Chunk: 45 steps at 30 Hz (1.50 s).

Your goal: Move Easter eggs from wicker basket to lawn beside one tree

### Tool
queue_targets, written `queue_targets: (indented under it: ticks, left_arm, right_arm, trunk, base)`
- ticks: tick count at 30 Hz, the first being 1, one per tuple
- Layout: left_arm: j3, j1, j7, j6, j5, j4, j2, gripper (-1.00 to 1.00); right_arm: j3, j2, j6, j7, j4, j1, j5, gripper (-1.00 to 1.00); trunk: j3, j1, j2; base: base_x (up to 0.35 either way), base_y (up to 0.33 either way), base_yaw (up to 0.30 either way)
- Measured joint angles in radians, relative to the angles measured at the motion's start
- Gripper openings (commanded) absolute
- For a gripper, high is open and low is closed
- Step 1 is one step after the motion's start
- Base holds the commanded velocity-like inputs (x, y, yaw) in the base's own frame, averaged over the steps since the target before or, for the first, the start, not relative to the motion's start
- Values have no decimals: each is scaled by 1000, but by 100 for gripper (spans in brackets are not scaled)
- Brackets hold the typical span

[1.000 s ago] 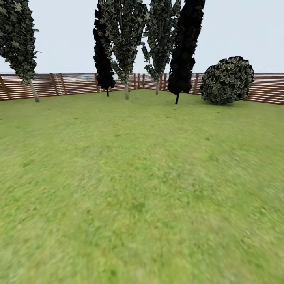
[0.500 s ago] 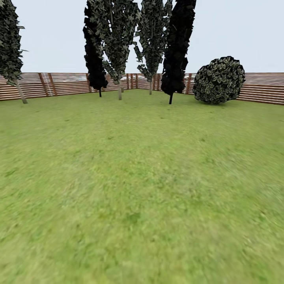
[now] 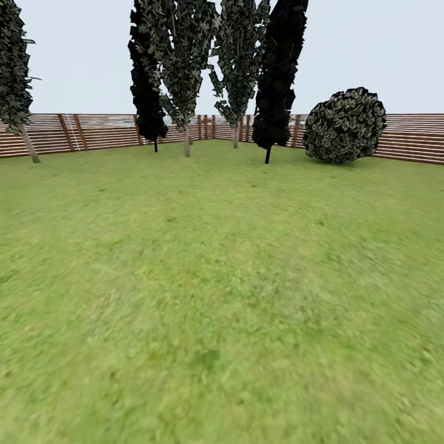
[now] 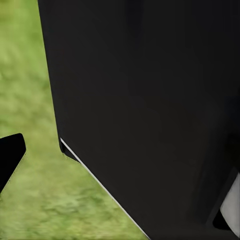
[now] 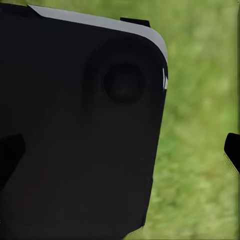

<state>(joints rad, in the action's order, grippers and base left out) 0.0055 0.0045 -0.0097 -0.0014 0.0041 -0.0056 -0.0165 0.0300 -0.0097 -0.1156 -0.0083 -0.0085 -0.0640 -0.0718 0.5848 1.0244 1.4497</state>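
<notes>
1. Grass of the lawn (image 3: 222,296) spreads wide and flat, green with yellowish patches, from the near ground up to the fence (image 3: 105,131).
2. Brown horizontal slats make up that fence, which closes the far side of the garden in a shallow corner.
3. Just in front of the fence stand slim trees with pale trunks; one tree (image 3: 185,74) rises upright, long axis vertical, with dark green angular leaves.
4. Beside it, also before the fence, stand near-black columnar trees (image 3: 280,74).
5. A round dark bush (image 3: 344,126) sits against the fence, right of those columns.
6. Dark robot body panels (image 4: 150,110) block most of both wrist views, with grass beyond.
7. Whether the left claw (image 4: 10,155) and right claw (image 5: 232,150) are apart or together cannot be told from the black tips showing.
</notes>
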Motion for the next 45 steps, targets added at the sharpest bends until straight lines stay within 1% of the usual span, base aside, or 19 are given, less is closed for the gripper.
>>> queue_targets:
  ticks: [45]
  left_arm:
    - [0,0,0,0,0,0,0,100]
  right_arm:
    - [-1,1,0,0,-1,0,-2,100]
  trunk:
    - [0,0,0]
  base:
    - [325,0,0]
